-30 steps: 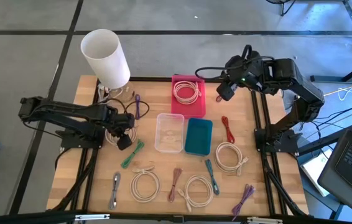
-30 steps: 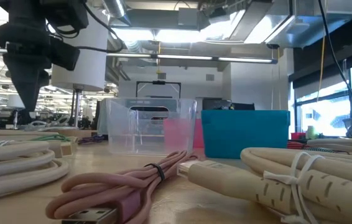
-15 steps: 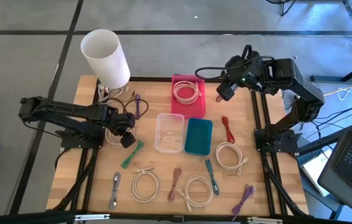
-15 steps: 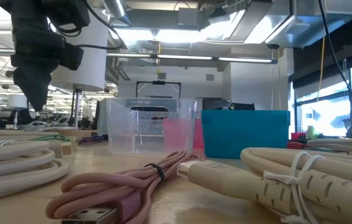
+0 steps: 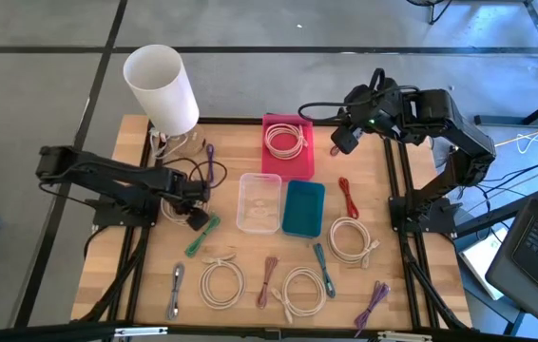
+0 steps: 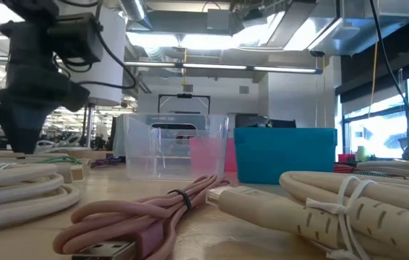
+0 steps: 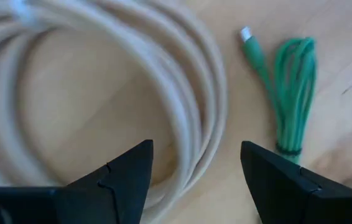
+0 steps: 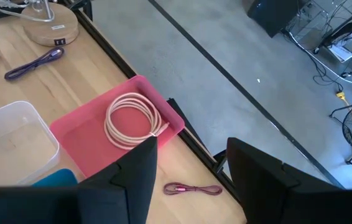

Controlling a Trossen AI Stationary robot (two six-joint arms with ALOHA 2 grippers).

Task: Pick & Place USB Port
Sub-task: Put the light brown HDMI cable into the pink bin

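My left gripper (image 5: 196, 218) points down, low over the table's left part, and is open. In the left wrist view its fingers (image 7: 194, 180) stand on either side of a strand of a white coiled cable (image 7: 182, 93) that lies flat on the wood. A green bundled cable (image 7: 291, 93) lies just beside it, also flat (image 5: 202, 235). The low view shows this gripper (image 6: 18, 133) close above the table top. My right gripper (image 5: 342, 144) hangs open, high over the far right, next to a pink tray (image 8: 79, 146) that holds a white coil (image 8: 132, 121).
A clear bin (image 5: 259, 201) and a teal bin (image 5: 303, 209) stand mid-table before the pink tray (image 5: 288, 166). A white cylinder lamp (image 5: 162, 87) stands at the far left. Several bundled cables lie about: purple (image 5: 210, 163), red (image 5: 348, 197), white coils (image 5: 350, 237) and others along the near edge.
My left gripper has sunk toward the table, down onto the white coil, and has rolled about its own axis while staying open. The cables have not moved. My right arm has kept still.
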